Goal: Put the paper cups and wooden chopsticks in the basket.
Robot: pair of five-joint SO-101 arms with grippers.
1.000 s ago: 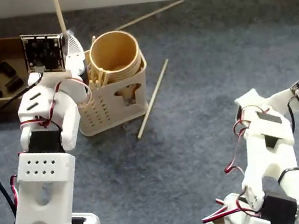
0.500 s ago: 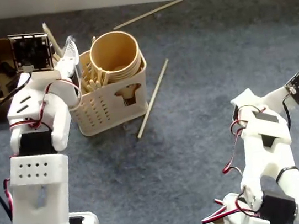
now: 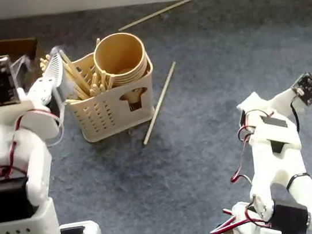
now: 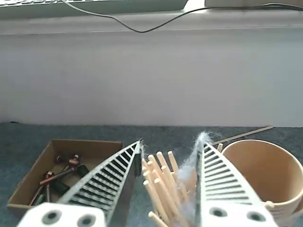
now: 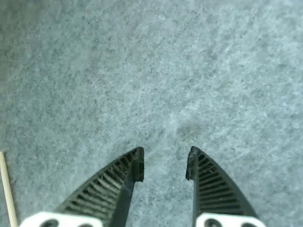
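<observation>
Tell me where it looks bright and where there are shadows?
High view: the light is soft and even, with only a thin dark shadow along the foot of the basket. Left wrist view: the white strip at the top edge is brighter than the pale wall, and the left hand looks grey in front of it. Right wrist view: the carpet is evenly lit, the right hand looks dark against it, and there is no glare.

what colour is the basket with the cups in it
The slotted plastic basket is cream, a shade paler than the tan cups; the high view shows it best.
</observation>
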